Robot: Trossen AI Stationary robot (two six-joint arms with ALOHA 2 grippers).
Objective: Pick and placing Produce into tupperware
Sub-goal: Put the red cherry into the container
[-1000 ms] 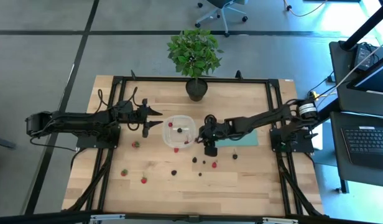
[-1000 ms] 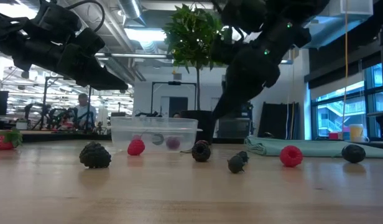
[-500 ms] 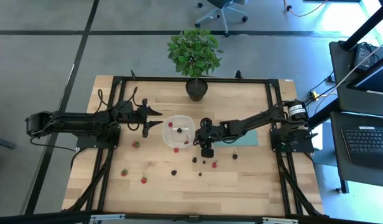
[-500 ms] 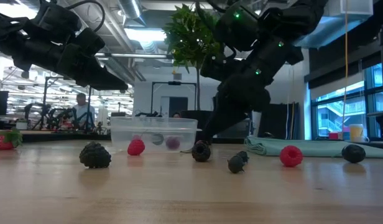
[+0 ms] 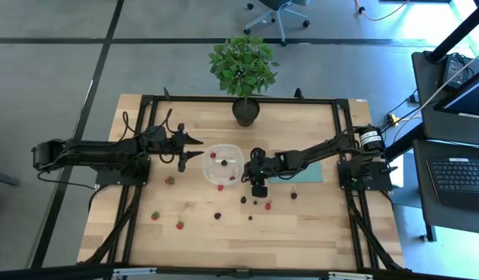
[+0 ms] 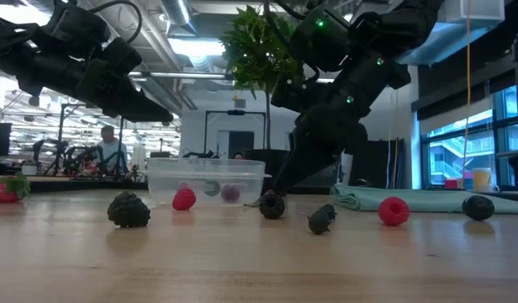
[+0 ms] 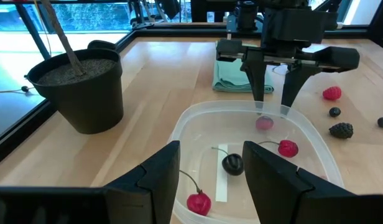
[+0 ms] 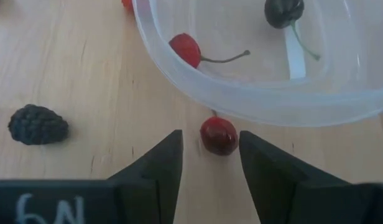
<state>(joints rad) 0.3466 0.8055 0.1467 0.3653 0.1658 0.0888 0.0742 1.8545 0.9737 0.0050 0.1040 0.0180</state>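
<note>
The clear tupperware (image 5: 224,165) stands mid-table with two red cherries (image 7: 199,202) and a dark one (image 7: 232,164) in it. A red cherry (image 8: 218,135) lies on the wood just outside the tupperware's right wall (image 8: 253,99). My right gripper (image 8: 210,137) slants down over that cherry, open, one finger on either side of it; I see no touch. In the high view the right gripper (image 5: 244,176) is at the tupperware's right edge. My left gripper (image 7: 210,168) hovers open just left of the tupperware, also seen in the high view (image 5: 191,148).
Blackberries (image 5: 243,200) and red berries (image 5: 268,206) lie loose on the wood near the table's front, more red ones (image 5: 170,180) to the left. A teal cloth (image 5: 305,175) lies under the right arm. A potted plant (image 5: 245,111) stands at the far edge.
My right gripper has come down and a little toward the table's left, until its open fingers stand around the cherry beside the tupperware. It has kept still for the last half second. The left arm and the berries have not moved.
</note>
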